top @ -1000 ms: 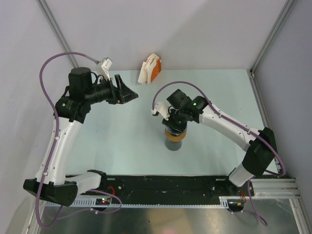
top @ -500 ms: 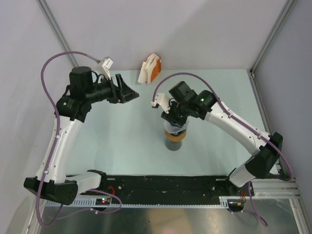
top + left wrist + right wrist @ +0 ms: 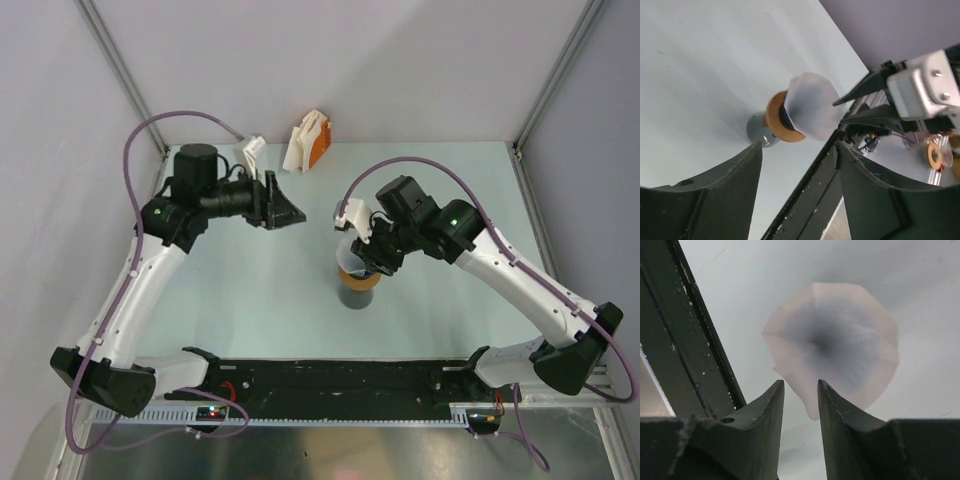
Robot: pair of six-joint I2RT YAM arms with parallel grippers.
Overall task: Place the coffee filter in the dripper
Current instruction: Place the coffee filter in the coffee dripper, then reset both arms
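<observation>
The white paper coffee filter (image 3: 812, 106) sits opened as a cone in the blue dripper (image 3: 783, 116). The dripper rests on a flat orange ring (image 3: 774, 118) on top of the dark grey cup (image 3: 758, 133). In the top view the filter (image 3: 351, 259) covers the dripper. My right gripper (image 3: 370, 257) is just right of the filter, open a little. In the right wrist view its tips (image 3: 800, 386) flank the filter's near rim (image 3: 832, 342) without pinching it. My left gripper (image 3: 294, 215) is open and empty, up to the left of the cup.
A stack of white filters in an orange holder (image 3: 308, 142) stands at the back edge of the table. The black rail (image 3: 340, 378) runs along the near edge. Grey walls enclose the left, back and right sides.
The right gripper has risen, and the white filter still shows in the dripper. The left arm has swung right, toward the cup.
</observation>
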